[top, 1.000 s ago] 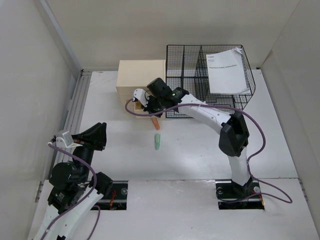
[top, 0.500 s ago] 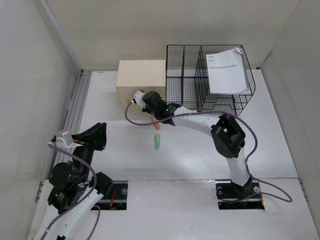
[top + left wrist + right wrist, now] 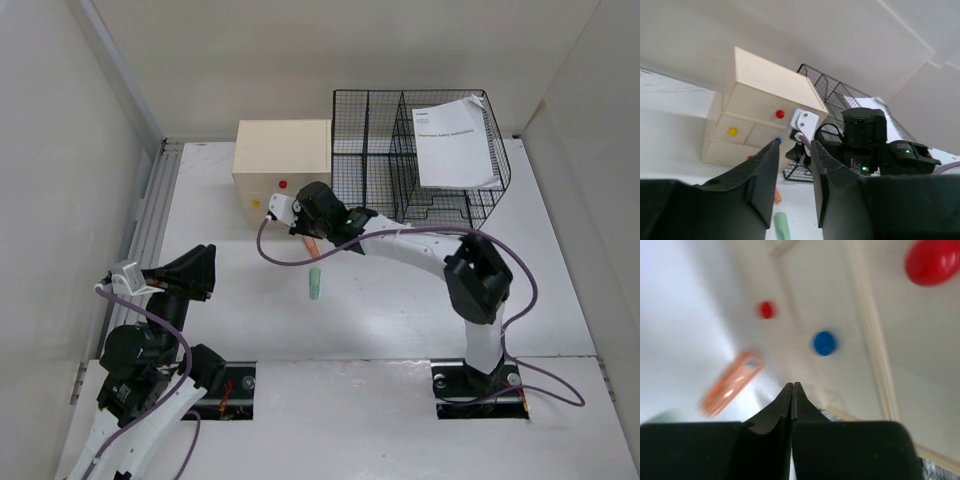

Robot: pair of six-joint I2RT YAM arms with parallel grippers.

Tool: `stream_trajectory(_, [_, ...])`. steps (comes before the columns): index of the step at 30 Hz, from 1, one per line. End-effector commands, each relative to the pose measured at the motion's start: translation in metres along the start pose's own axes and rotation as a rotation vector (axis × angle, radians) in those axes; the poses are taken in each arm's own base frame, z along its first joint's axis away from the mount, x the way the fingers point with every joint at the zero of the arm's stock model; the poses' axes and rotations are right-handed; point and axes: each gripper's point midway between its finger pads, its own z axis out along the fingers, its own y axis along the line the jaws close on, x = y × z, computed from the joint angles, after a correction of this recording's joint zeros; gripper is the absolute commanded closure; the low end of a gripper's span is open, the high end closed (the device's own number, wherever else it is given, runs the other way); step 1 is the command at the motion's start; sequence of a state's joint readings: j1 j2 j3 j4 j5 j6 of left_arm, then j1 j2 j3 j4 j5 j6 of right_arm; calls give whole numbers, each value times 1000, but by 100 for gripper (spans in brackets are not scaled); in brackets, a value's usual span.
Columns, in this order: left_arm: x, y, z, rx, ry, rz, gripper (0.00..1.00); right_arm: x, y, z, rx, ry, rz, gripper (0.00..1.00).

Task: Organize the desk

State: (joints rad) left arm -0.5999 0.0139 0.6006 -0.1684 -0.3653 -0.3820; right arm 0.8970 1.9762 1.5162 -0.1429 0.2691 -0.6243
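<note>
The large white matte desk (image 3: 380, 320) spreads beneath both arms. The right gripper (image 3: 792, 386), jaws shut and empty, points at the cream wooden drawer box (image 3: 282, 150) by the far edge; pushing on could shove it. The left gripper (image 3: 794, 145) has its jaws slightly apart, empty.

On the desk (image 3: 560, 260), the drawer box (image 3: 282, 160) stands at the back, the wire-mesh rack (image 3: 365, 130) just to the box's right with a printed sheet (image 3: 455, 140) in its far-right compartment, a marker (image 3: 311, 246) lying just before the box and a second marker (image 3: 316, 284) farther forward.
</note>
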Motion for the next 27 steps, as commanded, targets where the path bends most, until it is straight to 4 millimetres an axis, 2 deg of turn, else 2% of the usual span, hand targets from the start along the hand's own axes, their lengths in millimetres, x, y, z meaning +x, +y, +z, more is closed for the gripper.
stream_trajectory(1, [3,-10,2,52,-22,-111,70,-79,18,-86,-355,-315,-97,93])
stream_trajectory(2, [9,-18,7,75,-10,-189,67,-91,13,-99,-362,-362,-80,62])
stream_trajectory(4, [28,-21,16,80,24,-280,61,-109,-16,-117,-260,-409,-27,28])
stream_trajectory(5, [46,-20,23,86,33,-330,53,-120,-39,-137,-183,-447,-18,19])
stream_trajectory(6, [61,-22,29,79,65,-432,48,-115,-62,-141,-70,-406,12,9])
stream_trajectory(7, [72,-20,34,73,72,-479,45,-117,-81,-148,-12,-404,27,9])
stream_trajectory(8, [95,-13,41,66,81,-522,37,-117,-102,-164,53,-408,60,9])
stream_trajectory(9, [107,-12,43,68,92,-566,32,-118,-116,-173,92,-424,96,10])
stream_trajectory(10, [116,-10,46,68,92,-625,29,-111,-131,-177,115,-424,126,33])
stream_trajectory(11, [139,1,45,50,110,-626,26,-111,-141,-183,126,-444,184,67])
stream_trajectory(12, [125,-7,48,108,50,-665,24,-108,-151,-192,149,-461,225,99])
stream_trajectory(13, [147,3,55,54,93,-639,23,-100,-164,-196,166,-464,253,100])
stream_trajectory(14, [156,4,58,45,115,-631,23,-94,-164,-195,150,-470,264,100])
stream_trajectory(15, [150,-3,68,52,109,-595,23,-92,-167,-198,137,-491,296,100])
stream_trajectory(16, [174,1,77,14,184,-552,25,-95,-168,-206,109,-531,304,100])
stream_trajectory(17, [180,0,84,10,208,-531,27,-88,-174,-207,109,-538,315,100])
stream_trajectory(18, [177,-9,95,28,212,-525,36,-83,-172,-207,95,-536,314,100])
stream_trajectory(19, [178,-11,102,41,213,-526,42,-85,-175,-215,96,-556,320,98])
stream_trajectory(20, [195,0,108,-1,247,-508,49,-82,-173,-216,78,-562,316,94])
stream_trajectory(21, [198,2,114,-8,249,-505,54,-85,-176,-222,90,-580,314,94])
stream_trajectory(22, [195,2,123,-12,236,-504,62,-80,-173,-218,76,-571,327,94])
stream_trajectory(23, [208,10,127,-39,265,-502,66,-82,-171,-223,68,-583,322,94])
stream_trajectory(25, [211,19,136,-64,263,-509,66,-79,-181,-229,89,-594,333,96])
stream_trajectory(27, [220,30,144,-97,279,-526,66,-76,-181,-232,85,-597,344,97])
